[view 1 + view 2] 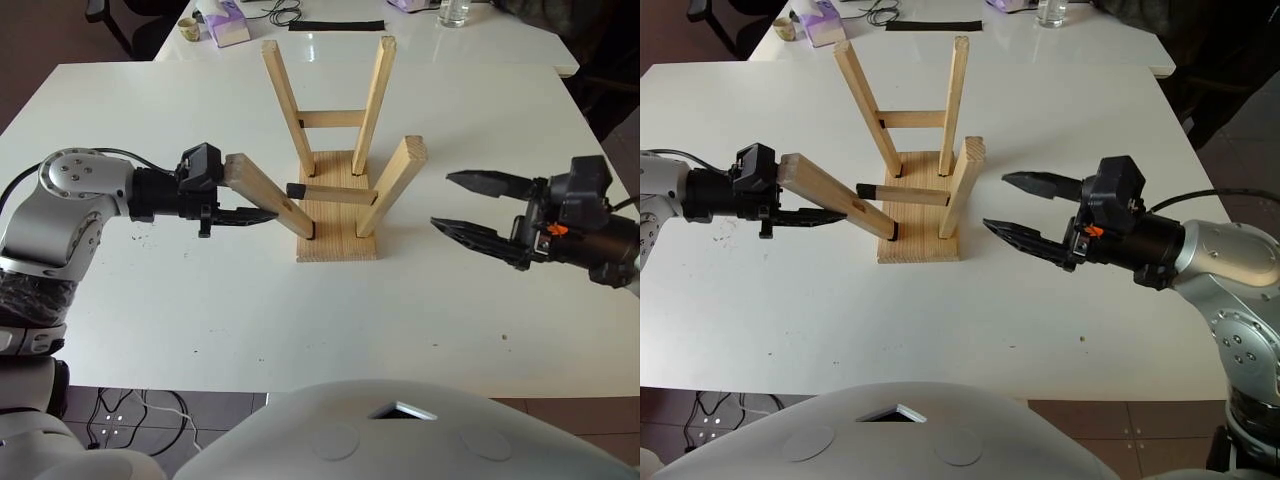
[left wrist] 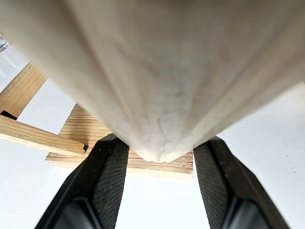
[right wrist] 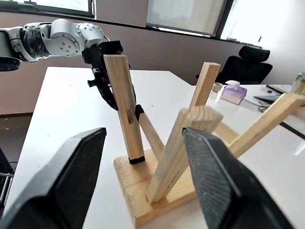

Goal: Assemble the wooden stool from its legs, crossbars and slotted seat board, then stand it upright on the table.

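The stool stands upside down, its slotted seat board flat on the white table. Two far legs rise from it, joined by a crossbar. The near-left leg leans out to the left. My left gripper is shut on it from the left, with its black fingers on either side of the wood. A second crossbar, its free end just short of that leg, sticks out from the near-right leg. My right gripper hangs open just right of that leg, touching nothing.
A second table at the back carries a tissue box, a cup, a black strip and a glass. Office chairs stand beyond it. The white table has bare surface in front of and beside the stool.
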